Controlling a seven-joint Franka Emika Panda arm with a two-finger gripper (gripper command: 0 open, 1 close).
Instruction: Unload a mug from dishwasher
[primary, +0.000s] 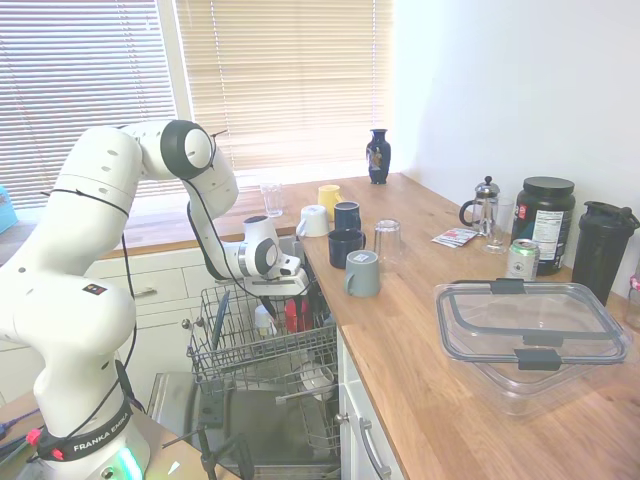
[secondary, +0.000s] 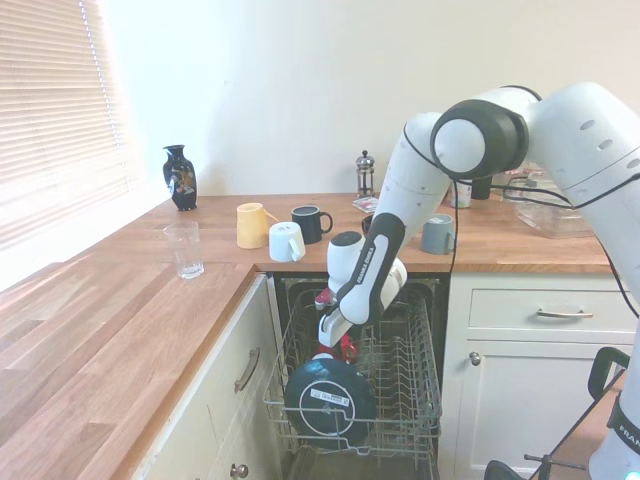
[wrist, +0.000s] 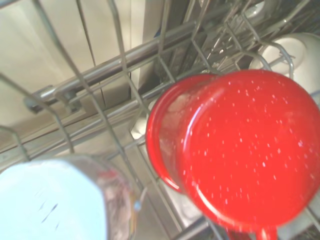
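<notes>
Claw (secondary: 335, 338) over red mug (wrist: 240, 150) in dishwasher (secondary: 410, 370).

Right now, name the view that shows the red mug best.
The wrist view: the red mug fills much of the frame's right half, glossy and speckled, over the rack wires. In the first exterior view only a red sliver shows under the gripper; the second exterior view shows a small red patch.

Red mug (wrist: 240, 150) with white speckles; grey wire rack (primary: 262, 352); white arm; yellow cup (secondary: 251, 224); navy mug (primary: 345, 246); dark blue vase (primary: 378, 156).
</notes>
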